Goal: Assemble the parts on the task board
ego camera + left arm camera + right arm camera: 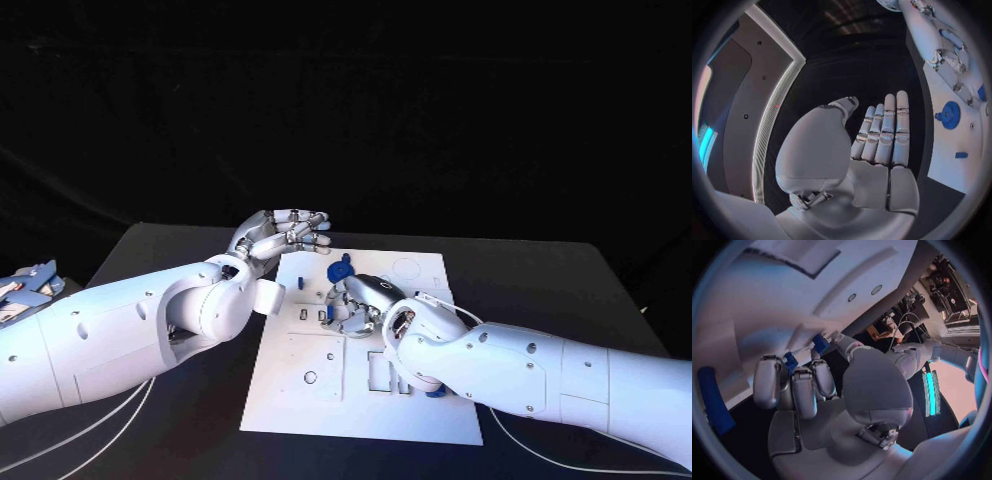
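1. The black table point(173, 250) carries the white task board point(361, 400), which lies in its middle and stops short of the near edge.
2. The left hand point(281, 235) hovers above the table just off the board's far left corner; its fingers point(886, 135) are straight and lie together, holding nothing.
3. The right hand point(361, 300) hovers over the board's middle, fingers curled down around a small blue part point(791, 362); I cannot tell whether it grips it.
4. A round blue part point(340, 268) sits on the board toward its far edge, just beyond the right hand.
5. A small blue piece point(437, 392) lies near the board's right edge, beside the right arm.
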Controlling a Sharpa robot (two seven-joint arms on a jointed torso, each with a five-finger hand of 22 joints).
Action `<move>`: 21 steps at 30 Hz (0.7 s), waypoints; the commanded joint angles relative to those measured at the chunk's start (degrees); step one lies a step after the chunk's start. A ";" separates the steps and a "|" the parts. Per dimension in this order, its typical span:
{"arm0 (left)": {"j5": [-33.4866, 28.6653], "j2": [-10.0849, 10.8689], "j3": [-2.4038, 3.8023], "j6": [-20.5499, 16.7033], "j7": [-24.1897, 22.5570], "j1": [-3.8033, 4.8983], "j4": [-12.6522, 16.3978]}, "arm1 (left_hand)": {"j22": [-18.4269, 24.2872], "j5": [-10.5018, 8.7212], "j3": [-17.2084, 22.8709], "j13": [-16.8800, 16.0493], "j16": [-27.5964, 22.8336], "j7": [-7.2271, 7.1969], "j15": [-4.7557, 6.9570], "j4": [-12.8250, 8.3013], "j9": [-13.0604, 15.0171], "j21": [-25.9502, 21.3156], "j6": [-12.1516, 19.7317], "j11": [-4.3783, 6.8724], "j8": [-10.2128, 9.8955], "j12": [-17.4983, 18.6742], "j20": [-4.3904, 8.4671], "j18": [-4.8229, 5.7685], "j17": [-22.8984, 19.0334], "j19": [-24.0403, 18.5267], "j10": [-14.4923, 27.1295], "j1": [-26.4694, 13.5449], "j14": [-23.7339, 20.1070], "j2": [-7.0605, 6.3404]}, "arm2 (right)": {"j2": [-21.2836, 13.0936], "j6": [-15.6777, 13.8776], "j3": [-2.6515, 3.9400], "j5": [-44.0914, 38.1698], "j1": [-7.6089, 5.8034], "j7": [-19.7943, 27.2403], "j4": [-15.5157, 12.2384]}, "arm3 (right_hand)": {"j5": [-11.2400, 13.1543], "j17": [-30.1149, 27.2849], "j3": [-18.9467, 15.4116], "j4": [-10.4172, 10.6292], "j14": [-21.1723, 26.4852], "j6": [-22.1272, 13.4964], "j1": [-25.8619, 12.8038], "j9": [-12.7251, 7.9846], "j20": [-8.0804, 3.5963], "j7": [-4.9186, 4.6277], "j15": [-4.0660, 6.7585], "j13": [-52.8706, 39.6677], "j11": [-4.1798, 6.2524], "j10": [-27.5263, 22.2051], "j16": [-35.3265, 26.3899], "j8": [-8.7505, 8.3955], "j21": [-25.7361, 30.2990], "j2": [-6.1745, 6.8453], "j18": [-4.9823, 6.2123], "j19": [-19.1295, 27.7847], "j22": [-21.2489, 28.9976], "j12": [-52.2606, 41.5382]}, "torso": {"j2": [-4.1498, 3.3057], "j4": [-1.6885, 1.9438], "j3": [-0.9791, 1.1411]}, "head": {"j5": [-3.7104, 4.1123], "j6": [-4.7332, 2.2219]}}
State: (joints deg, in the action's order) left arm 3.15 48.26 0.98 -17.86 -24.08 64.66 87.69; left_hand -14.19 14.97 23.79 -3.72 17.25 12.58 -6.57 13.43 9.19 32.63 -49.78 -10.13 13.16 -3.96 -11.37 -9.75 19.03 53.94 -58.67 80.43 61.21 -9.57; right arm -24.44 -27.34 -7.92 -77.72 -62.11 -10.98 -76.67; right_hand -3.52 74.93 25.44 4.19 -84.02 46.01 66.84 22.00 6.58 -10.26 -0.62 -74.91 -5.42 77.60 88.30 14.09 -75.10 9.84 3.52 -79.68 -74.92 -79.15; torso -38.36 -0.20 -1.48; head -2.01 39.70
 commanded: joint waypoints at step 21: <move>15.54 -0.03 0.05 6.60 11.89 0.12 -3.32 | -9.72 -0.84 -2.73 -6.21 25.19 -2.13 4.89 1.56 1.52 17.96 -2.08 4.31 2.36 -9.41 4.06 -0.66 19.16 4.46 -11.86 -4.76 10.03 -1.29 | -11.46 -3.47 0.33 18.40 -4.92 25.33 -7.67 | -2.59 -2.67 -1.39 0.60 -1.07 -0.70 5.74 -0.70 1.15 -0.76 -1.10 6.55 -0.69 -8.60 -4.36 -0.80 13.14 -2.11 3.52 8.02 10.08 6.11 | 1.17 -0.71 0.77 | -1.11 0.06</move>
State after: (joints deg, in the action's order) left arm 11.98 48.38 0.97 -14.99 -17.67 64.70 84.55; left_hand -23.84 14.36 21.08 -9.98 42.13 10.76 -1.75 15.00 10.73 50.48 -51.95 -5.67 15.54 -13.36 -7.47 -9.74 37.93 58.51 -70.17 75.98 71.35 -10.99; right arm -35.19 -31.55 -7.63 -67.72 -66.70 7.66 -83.71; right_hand -5.90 72.55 23.92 4.68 -83.82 45.04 72.34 21.24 7.75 -11.05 -1.84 -68.55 -6.17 69.26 84.08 13.10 -62.28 7.94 6.20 -71.88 -65.08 -73.20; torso -37.55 -0.73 -0.96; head -2.97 39.71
